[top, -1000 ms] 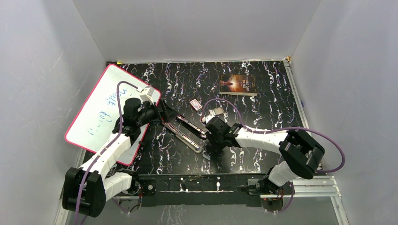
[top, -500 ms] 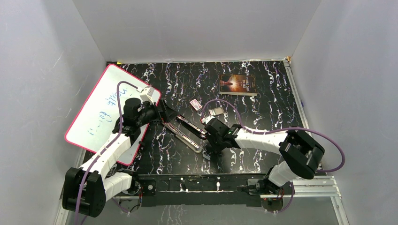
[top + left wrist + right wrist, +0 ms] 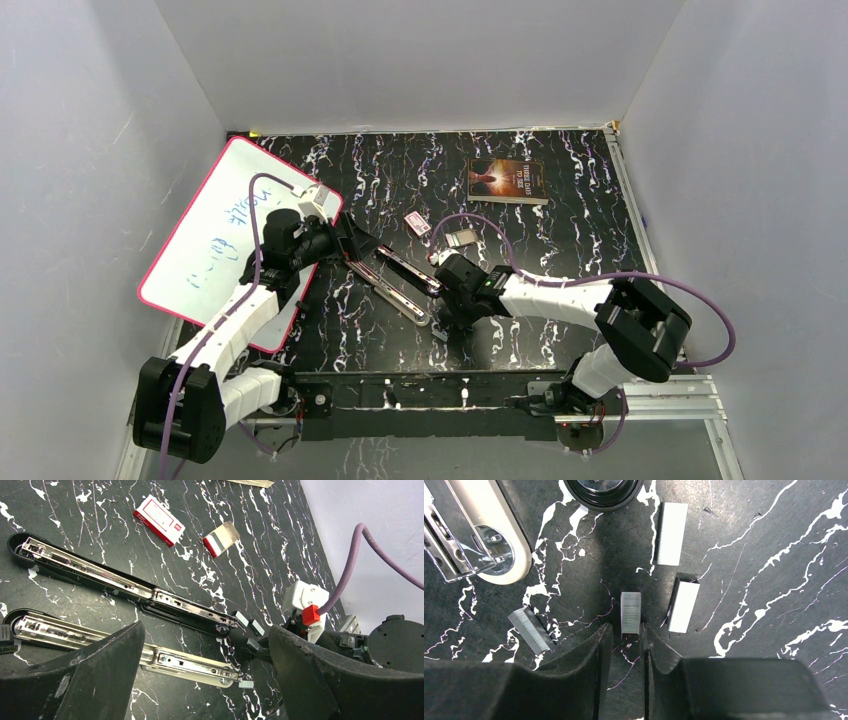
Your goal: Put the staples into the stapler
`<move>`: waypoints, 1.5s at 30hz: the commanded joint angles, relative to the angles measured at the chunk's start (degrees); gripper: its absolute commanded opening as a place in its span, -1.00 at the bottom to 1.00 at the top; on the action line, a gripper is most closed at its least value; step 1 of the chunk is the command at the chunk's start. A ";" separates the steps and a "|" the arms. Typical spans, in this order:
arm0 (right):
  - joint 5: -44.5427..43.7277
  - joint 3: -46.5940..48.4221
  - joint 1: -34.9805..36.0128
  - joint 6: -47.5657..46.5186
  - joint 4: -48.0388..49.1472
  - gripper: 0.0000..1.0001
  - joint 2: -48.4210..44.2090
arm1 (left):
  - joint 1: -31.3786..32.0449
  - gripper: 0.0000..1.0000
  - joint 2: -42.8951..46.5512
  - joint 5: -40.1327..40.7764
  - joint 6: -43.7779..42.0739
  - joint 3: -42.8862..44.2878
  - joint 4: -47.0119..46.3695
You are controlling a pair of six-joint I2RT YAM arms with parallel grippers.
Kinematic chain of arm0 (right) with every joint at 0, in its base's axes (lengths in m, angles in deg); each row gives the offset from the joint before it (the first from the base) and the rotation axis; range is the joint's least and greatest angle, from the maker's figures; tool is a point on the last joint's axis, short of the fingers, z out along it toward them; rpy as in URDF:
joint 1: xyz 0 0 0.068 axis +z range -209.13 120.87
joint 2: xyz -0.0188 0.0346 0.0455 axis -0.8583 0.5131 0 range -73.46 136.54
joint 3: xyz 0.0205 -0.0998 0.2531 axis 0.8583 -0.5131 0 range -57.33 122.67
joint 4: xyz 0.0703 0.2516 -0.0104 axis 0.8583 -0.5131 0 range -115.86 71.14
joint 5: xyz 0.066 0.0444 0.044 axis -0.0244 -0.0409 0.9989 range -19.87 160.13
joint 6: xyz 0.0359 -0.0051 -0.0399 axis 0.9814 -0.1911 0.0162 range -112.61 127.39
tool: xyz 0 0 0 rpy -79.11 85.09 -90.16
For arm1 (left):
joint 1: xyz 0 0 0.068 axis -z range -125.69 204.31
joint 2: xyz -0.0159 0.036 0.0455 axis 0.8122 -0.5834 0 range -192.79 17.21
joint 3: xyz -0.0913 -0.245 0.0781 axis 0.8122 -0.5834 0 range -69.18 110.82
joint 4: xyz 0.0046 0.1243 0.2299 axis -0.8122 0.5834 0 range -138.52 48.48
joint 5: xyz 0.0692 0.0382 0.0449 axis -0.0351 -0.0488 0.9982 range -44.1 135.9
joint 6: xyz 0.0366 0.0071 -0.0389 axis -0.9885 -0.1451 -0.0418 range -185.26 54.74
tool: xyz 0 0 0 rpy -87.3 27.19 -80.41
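Staples [image 3: 630,612] strip lies on tabletop [image 3: 749,540] between right end effector [image 3: 625,628] tips, narrowed for pickup, not yet pinching. Left end effector [image 3: 204,630] is spread wide over open stapler [image 3: 100,575], probably to steady it.

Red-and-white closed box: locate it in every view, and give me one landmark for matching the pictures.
Top external: the closed red-and-white box lies mid-table, just beyond the pale stapler.
Left wrist: upper middle, left of the open box.
Right wrist: not in it.
Shared landmark: the pale stapler, lower left in the left wrist view, top left in the right wrist view.
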 commanded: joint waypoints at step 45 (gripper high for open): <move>34.87 -3.20 0.68 -15.07 63.14 -1.00 -31.27 | 2.47 0.38 13.88 -30.43 19.90 -0.01 -72.05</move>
